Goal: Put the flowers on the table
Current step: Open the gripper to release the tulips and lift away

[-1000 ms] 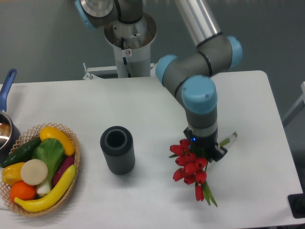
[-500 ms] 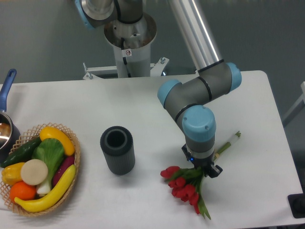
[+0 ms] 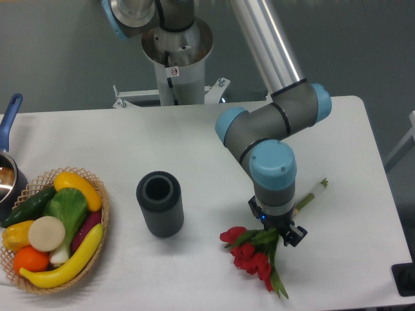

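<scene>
Camera view: flowers lie flat on the worktop, heads toward 7 o'clock. Claw sits low over the stems, presumably to release; can't tell its opening.

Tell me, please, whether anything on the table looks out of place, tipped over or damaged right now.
Nothing looks spilled or damaged. The flowers lie flat on the table under the gripper, not in the empty dark cylinder, which fits the task. The basket of vegetables sits tidy at the left.
</scene>
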